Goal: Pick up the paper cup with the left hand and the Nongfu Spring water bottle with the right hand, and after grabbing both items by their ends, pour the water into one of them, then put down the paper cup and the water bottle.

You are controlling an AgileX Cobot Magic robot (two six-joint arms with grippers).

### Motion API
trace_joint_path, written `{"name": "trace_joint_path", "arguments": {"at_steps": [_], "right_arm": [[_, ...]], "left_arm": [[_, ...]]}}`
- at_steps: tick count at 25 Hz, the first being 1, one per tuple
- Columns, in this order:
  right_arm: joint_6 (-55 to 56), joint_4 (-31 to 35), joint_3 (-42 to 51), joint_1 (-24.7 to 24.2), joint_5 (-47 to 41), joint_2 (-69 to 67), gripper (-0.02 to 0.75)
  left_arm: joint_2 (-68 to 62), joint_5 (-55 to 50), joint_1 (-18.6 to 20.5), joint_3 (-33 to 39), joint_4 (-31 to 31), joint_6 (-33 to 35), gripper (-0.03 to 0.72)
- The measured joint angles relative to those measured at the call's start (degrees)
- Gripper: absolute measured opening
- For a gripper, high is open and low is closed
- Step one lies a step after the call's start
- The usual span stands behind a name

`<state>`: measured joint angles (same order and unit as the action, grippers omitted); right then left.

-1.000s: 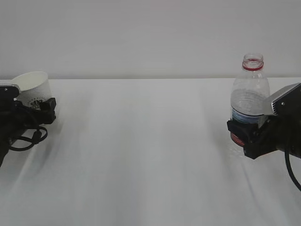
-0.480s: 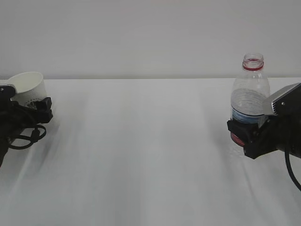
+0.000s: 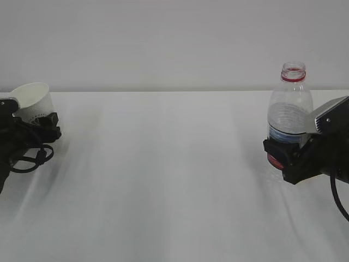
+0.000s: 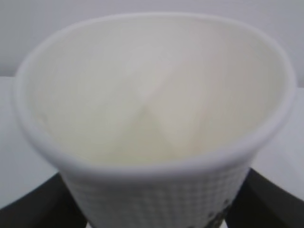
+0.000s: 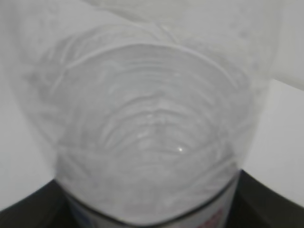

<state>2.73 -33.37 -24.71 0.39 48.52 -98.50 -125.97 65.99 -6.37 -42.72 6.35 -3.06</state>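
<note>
Since the earlier frame, the paper cup is being shifted left and righted at far left, flanked by the left hand, whose grip cannot be told. At right, the Nongfu Spring water bottle is being clamped low by the right hand. Being thin and crushable, the cup is best taken gently near its base.

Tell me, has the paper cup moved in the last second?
Yes. The paper cup has shifted slightly left, toward the picture's edge, and tilts less; the bottle has stayed put.
</note>
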Motion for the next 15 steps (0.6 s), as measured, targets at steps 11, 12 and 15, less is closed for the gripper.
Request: {"name": "trace_joint_path", "arguments": {"at_steps": [11,12,15], "right_arm": [[0.0,0.0,0.0,0.0,0.0,0.0,0.484],[0.0,0.0,0.0,0.0,0.0,0.0,0.484],[0.0,0.0,0.0,0.0,0.0,0.1,0.484]], "left_arm": [[0.0,0.0,0.0,0.0,-0.5,0.0,0.54],[0.0,0.0,0.0,0.0,-0.5,0.0,0.54],[0.0,0.0,0.0,0.0,-2.0,0.0,0.54]]}}
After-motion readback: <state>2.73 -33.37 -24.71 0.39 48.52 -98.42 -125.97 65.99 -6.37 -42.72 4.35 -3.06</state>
